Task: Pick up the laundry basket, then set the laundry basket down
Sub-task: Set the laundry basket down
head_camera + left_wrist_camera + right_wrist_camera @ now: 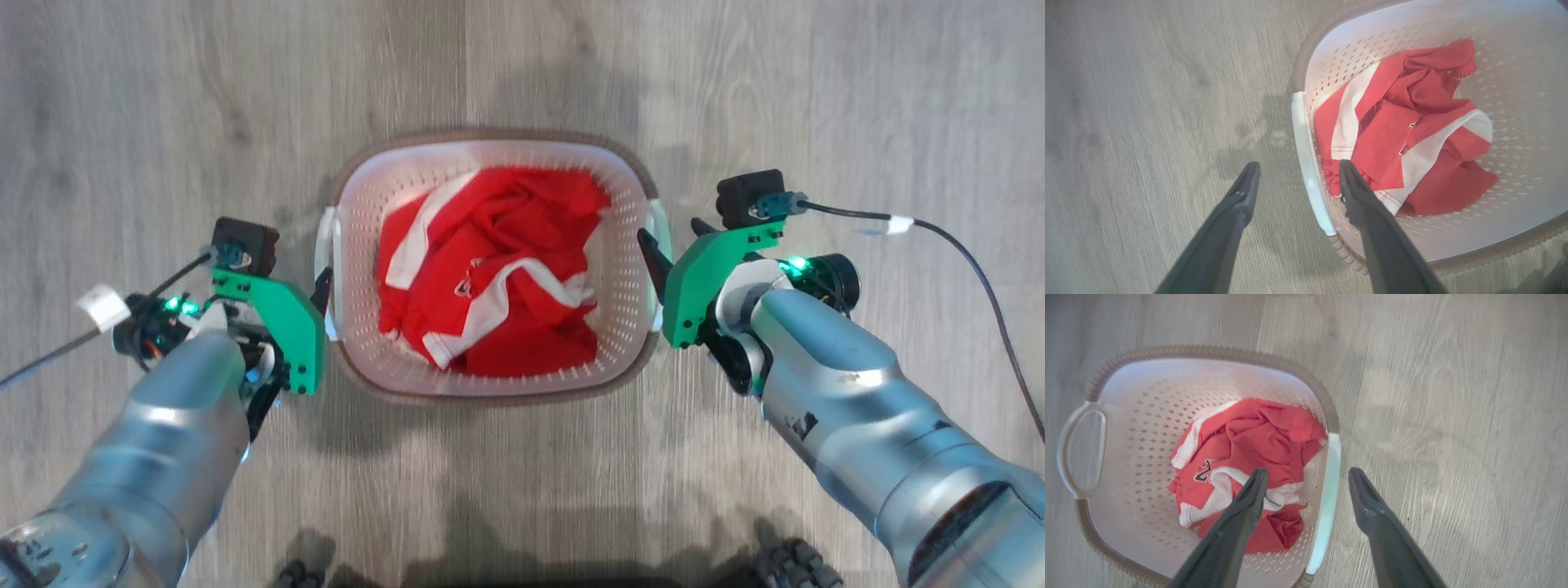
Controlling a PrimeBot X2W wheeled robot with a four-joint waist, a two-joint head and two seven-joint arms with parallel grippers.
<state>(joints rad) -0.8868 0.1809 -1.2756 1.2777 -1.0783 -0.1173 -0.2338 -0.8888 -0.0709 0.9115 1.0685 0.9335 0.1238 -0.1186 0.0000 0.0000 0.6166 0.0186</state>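
Both gaping, left tool [1298, 164] and right tool [1308, 471] straddle the laundry basket [361, 214] holding a red-white garment [490, 269].

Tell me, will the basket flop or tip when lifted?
The laundry basket looks like hard plastic, so probably stiff. Holding only a red-and-white garment, it's likely light. With the left gripper and right gripper at opposite handles, it should lift level.

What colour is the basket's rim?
Brown; the rim shows best in the right wrist view.
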